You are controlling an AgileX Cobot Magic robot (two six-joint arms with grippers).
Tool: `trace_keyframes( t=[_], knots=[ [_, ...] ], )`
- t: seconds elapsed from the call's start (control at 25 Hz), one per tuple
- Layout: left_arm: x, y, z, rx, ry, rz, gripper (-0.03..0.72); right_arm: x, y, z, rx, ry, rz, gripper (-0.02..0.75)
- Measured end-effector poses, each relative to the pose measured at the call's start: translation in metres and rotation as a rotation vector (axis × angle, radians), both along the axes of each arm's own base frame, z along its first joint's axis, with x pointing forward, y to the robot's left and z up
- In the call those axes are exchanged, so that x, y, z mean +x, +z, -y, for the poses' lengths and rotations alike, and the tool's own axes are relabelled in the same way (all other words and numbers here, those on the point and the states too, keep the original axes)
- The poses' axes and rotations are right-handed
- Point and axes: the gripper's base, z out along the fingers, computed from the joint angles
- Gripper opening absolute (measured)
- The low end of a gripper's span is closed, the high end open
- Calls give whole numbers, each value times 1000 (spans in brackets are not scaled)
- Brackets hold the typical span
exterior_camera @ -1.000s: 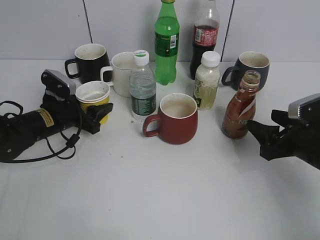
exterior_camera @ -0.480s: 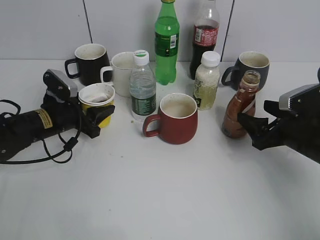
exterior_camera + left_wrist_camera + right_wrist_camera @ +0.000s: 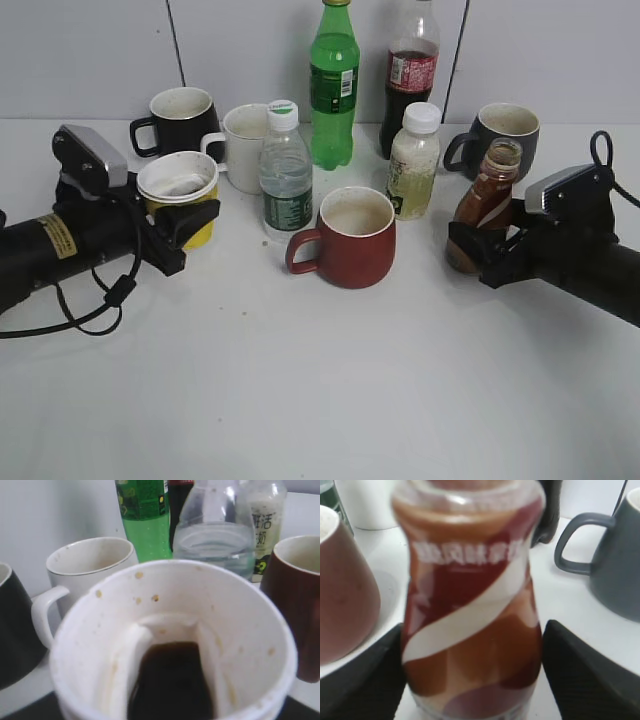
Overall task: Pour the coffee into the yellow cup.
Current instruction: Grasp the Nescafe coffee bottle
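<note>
The yellow cup [image 3: 180,186] is held in my left gripper [image 3: 186,216] at the left, tilted towards the wrist. In the left wrist view the cup [image 3: 175,625] fills the frame; its white inside holds a little dark liquid at the bottom, and the fingers are hidden by it. The coffee bottle [image 3: 488,205], brown with a white swoosh and no cap, stands upright on the table at the right. My right gripper [image 3: 478,252] is open, with its black fingers [image 3: 472,647] close on either side of the bottle's lower body [image 3: 470,605].
A dark red mug [image 3: 352,240] stands in the middle. Behind it are a water bottle [image 3: 286,180], a white mug [image 3: 240,145], a black mug [image 3: 180,125], a green bottle [image 3: 334,85], a cola bottle [image 3: 412,75], a milky bottle [image 3: 414,160] and a grey mug [image 3: 500,135].
My left gripper has drawn the yellow cup leftward and slightly up. My right gripper has moved left, so its fingers now flank the coffee bottle.
</note>
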Motion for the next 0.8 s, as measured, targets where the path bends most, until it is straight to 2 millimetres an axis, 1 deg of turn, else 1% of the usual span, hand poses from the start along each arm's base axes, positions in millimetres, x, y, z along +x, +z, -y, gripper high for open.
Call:
trace_keyframes(
  t=[0.16, 0.4, 0.68, 0.8],
  knots=[
    [-8, 4, 0, 1, -13, 1, 395, 7, -7, -1, 7, 3, -6, 599],
    [-16, 4, 3, 19, -81, 0, 395, 16, -8, -3, 11, 10, 10, 595],
    [-21, 3, 6, 30, -140, -6, 395, 18, -9, -20, -14, 55, 3, 592],
    [-22, 3, 6, 18, -148, -16, 395, 18, -10, -19, -20, 35, -8, 542]
  ],
)
